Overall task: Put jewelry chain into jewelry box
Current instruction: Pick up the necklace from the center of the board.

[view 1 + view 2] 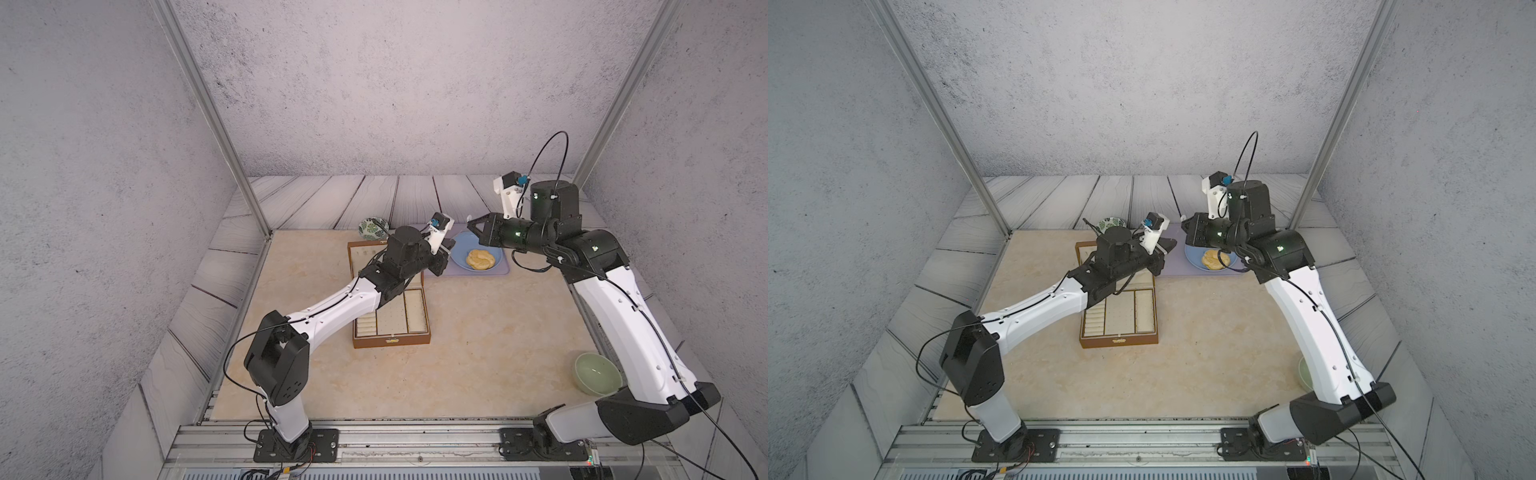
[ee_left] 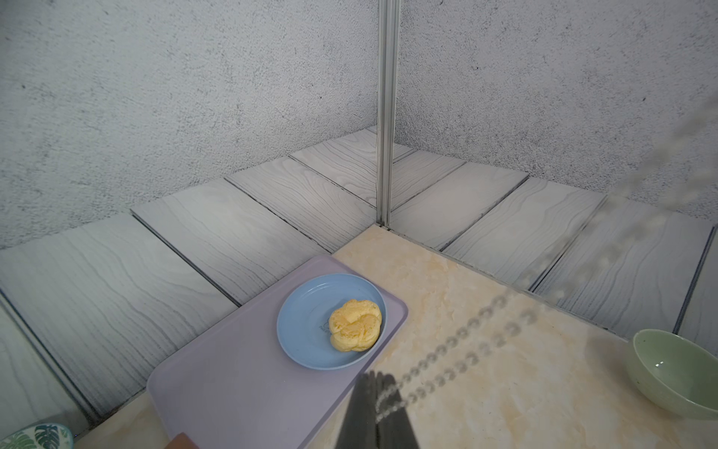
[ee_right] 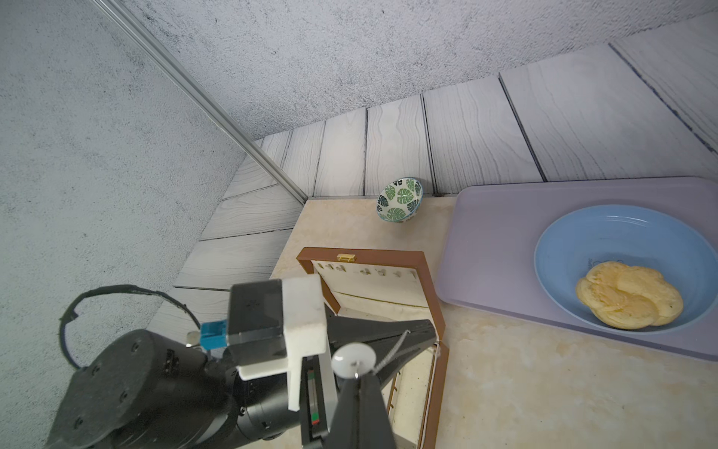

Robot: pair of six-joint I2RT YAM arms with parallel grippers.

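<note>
Above the far edge of the desk (image 1: 478, 332), the jewelry chain (image 2: 458, 350) stretches between the left tool (image 2: 375, 383) and right tool (image 3: 357, 383), both pinched shut on it; the open jewelry box (image 1: 392, 341) nearby has not yet received it

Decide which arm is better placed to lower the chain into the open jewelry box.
Left. The left hand is shut on the jewelry chain at the edge of the open jewelry box; the right hand, also pinching it, hangs farther off, toward the tray.
</note>
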